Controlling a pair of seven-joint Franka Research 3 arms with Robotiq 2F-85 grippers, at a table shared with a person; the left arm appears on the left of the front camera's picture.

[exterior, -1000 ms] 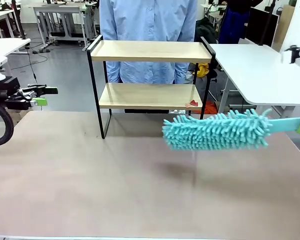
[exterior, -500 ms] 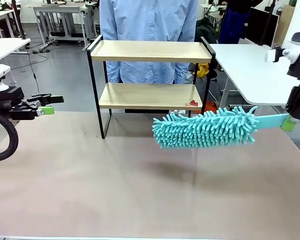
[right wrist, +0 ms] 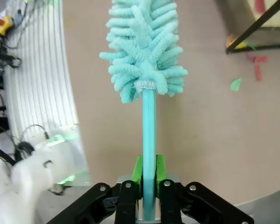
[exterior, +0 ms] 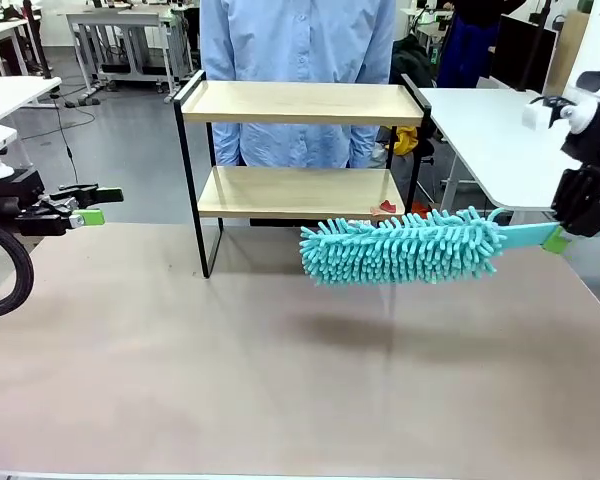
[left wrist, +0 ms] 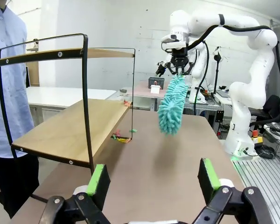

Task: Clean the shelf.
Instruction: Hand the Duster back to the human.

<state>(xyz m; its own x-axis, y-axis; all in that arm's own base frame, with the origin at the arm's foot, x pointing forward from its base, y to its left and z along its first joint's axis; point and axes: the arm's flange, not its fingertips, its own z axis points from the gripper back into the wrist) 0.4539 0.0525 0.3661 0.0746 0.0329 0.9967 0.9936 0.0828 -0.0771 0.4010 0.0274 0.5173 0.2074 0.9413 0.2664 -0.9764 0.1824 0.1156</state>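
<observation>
Brown surface [exterior: 180, 380] carries the shelf [exterior: 300, 190] at twelve o'clock, bits of litter by its foot. At three o'clock the right claw [exterior: 552, 238] clenches a teal duster [exterior: 405, 246], not touching now; wiping seems under way. Left claw [exterior: 92, 205] hangs released at nine.

Shelf [exterior: 300, 150] on far half of bench [exterior: 280, 380], person [exterior: 298, 60] behind it; duster [exterior: 405, 248] off the bench in front of shelf's lower right corner, handle in right pincer [exterior: 558, 236]; left pincer [exterior: 92, 205] at far left, well apart from shelf.
</observation>
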